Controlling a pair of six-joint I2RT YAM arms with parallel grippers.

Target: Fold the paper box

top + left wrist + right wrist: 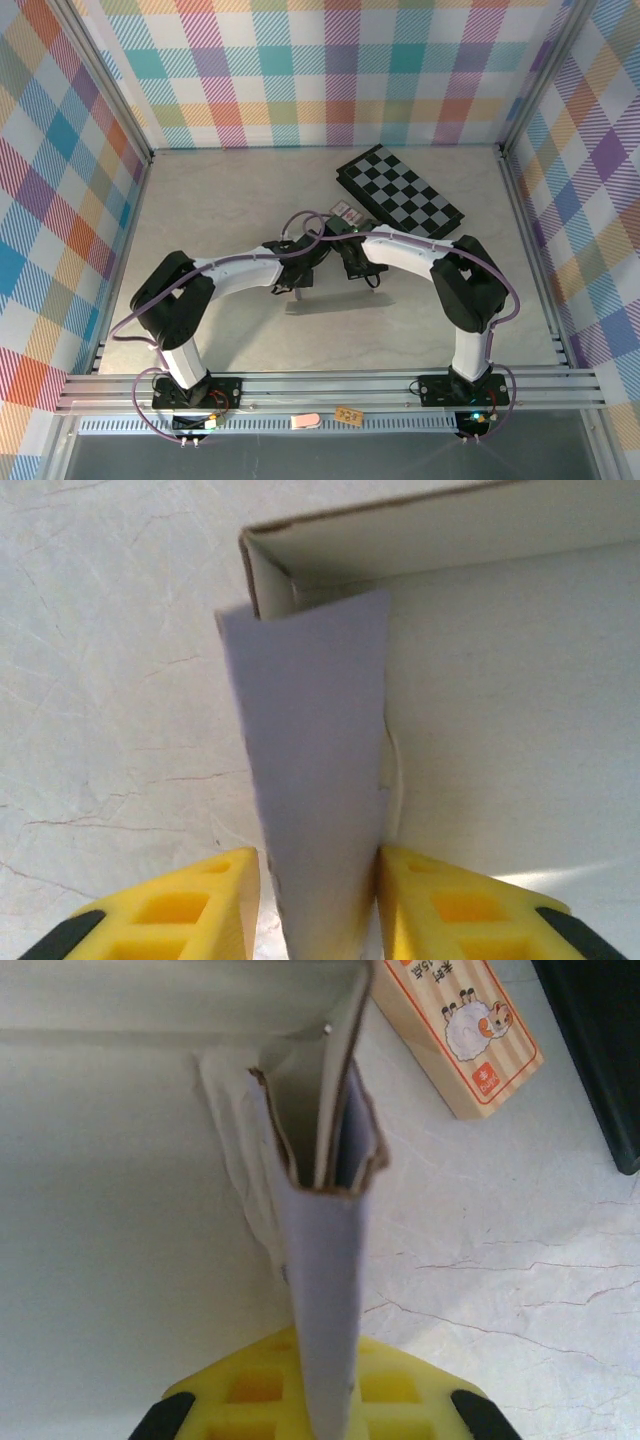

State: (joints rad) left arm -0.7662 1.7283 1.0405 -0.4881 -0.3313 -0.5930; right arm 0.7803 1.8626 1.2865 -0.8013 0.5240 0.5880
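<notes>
Left tool (318,895): jaws partly apart, and the lavender corner flap (310,740) of the paper box (520,710) stands loose between them; you have no pinch on it as far as the left wrist view shows. Right tool (318,1390): closed tight on the doubled side wall (325,1280) at the opposite corner. The box sits on the tabletop (200,200) between the two arms, near the middle, with its off-white inside facing up and its walls partly raised. Main risk, in my judgement, is the free flap: thin card tends to spring back, so it may swing out of the corner before you tuck it. If you close on it off-centre, you could put a crease where no fold belongs. Second risk is that the right tool is your only firm hold. A pull or twist there would likely drag or tip the whole box rather than bend one wall. The card beside that corner already looks wrinkled and rough-edged, so it could tear. Third risk: a card pack (460,1030) lies just beside the right corner, with the checkerboard (400,190) beyond it. Any slide that way may push the pack or jam the wall against it.
</notes>
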